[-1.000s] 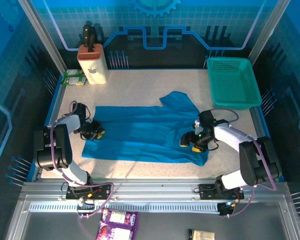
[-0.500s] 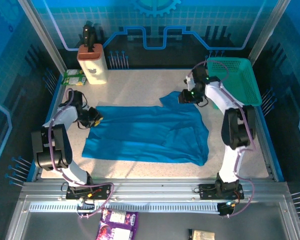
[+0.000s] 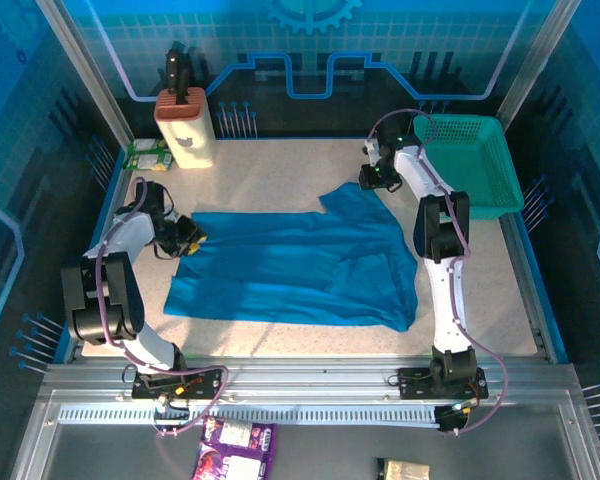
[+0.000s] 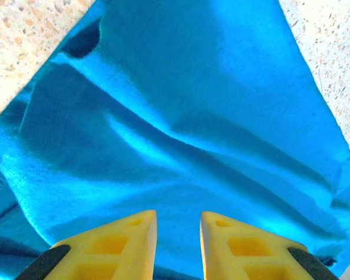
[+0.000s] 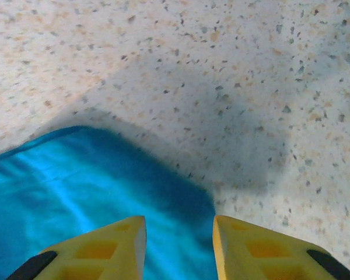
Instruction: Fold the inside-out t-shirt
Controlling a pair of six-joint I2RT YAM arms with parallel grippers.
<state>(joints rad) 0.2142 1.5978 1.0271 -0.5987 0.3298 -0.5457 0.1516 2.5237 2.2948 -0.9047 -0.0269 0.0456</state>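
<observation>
**Spotter:** Where's the t-shirt (image 3: 300,265)?

**Me:** Spread across the middle of the table (image 3: 270,170), wrinkled, with one flap poking out at the far right. On the left, my left tool (image 4: 176,220) is low over the far-left corner. Its tips are only a narrow gap apart, cloth shows between them, and nothing looks pinched.

**Spotter:** How do you make this grab a good one?

**Me:** I'd say bite right at the hem on both corners and press down to the table so cloth sits between the tips. My left arm is bent hard at the elbow, wrist turned in toward the cloth.

**Spotter:** And the right?

**Me:** That arm is stretched long, out to the far flap near the green basket (image 3: 470,165). My right tool (image 5: 179,224) is partly open, straddling the flap's rounded corner, bare table just beyond. I'd want it a touch further onto the cloth.
</observation>
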